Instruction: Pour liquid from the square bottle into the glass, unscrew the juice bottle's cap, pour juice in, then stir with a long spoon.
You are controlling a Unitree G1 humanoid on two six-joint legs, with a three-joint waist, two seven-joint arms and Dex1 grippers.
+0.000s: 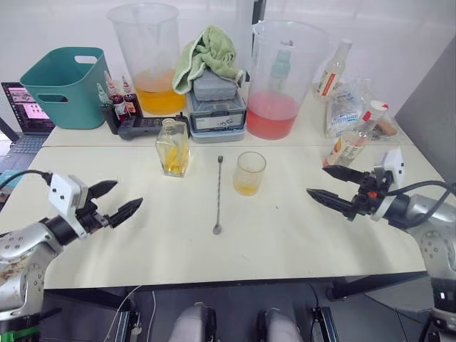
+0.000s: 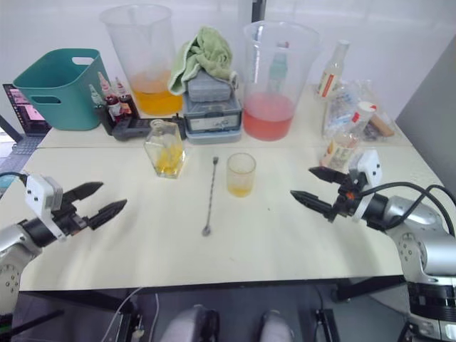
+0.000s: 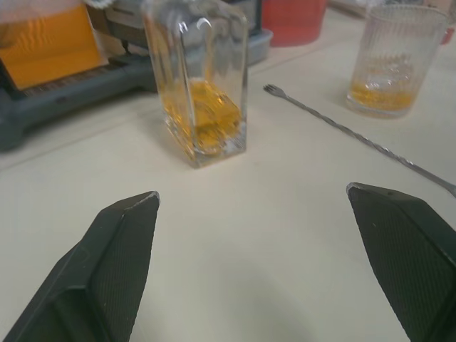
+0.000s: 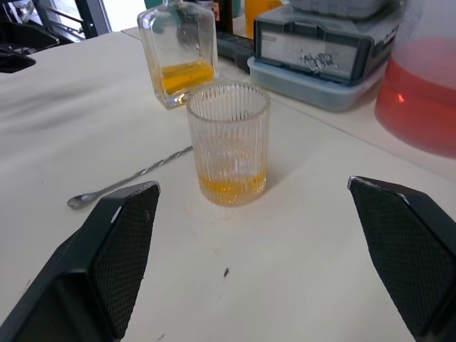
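The square bottle point(image 1: 173, 147), holding a little amber liquid, stands upright on the table left of centre. To its right is the ribbed glass point(image 1: 249, 173) with a shallow amber layer at the bottom. The long spoon point(image 1: 219, 194) lies flat between them, bowl end toward me. Farther right, near the table's back edge, stands the juice bottle point(image 1: 354, 139) with its red-and-white cap on. My left gripper point(image 1: 127, 194) hovers open at the front left, pointing at the square bottle point(image 3: 203, 107). My right gripper point(image 1: 316, 181) is open at the right, facing the glass point(image 4: 228, 142), empty.
Along the back stand a teal bin point(image 1: 68, 85), a jug of orange liquid point(image 1: 149, 60), a grey box with a green cloth point(image 1: 217, 100), and a jug of pink liquid point(image 1: 281, 78). Small dropper bottles point(image 1: 117, 103) and a plastic bag point(image 1: 345, 103) sit there too.
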